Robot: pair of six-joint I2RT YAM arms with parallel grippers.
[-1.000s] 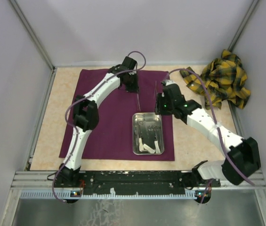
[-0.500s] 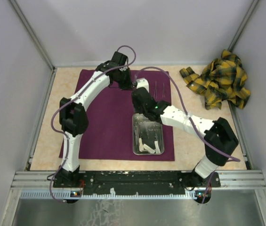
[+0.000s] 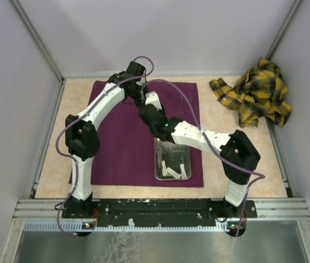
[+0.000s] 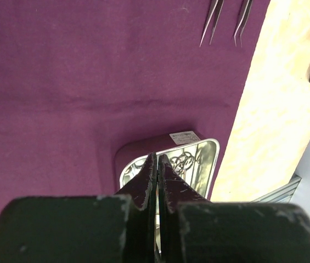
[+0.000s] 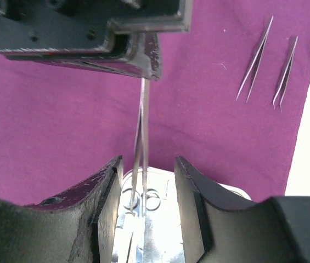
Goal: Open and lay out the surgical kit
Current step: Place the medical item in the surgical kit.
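The dark purple cloth wrap (image 3: 116, 142) lies spread flat. The shiny steel tray (image 3: 172, 138) sits on its right part and holds scissors (image 5: 152, 200) and small white pieces (image 3: 171, 171). My left gripper (image 3: 141, 98) (image 4: 158, 158) is shut on a thin metal forceps (image 5: 142, 137), which hangs down over the tray's far end. My right gripper (image 5: 146, 164) (image 3: 148, 107) is open. Its fingers stand on both sides of the hanging forceps without touching it. Two more forceps (image 3: 183, 104) (image 5: 256, 60) lie on the cloth's far right corner.
A crumpled yellow and black plaid cloth (image 3: 256, 93) lies on the table at the back right. Both arms meet over the far middle of the wrap. White walls stand on three sides.
My right arm has swung left from beside the tray to the left gripper, so its open fingers now straddle the forceps. My left gripper moved a little left and back with the forceps.
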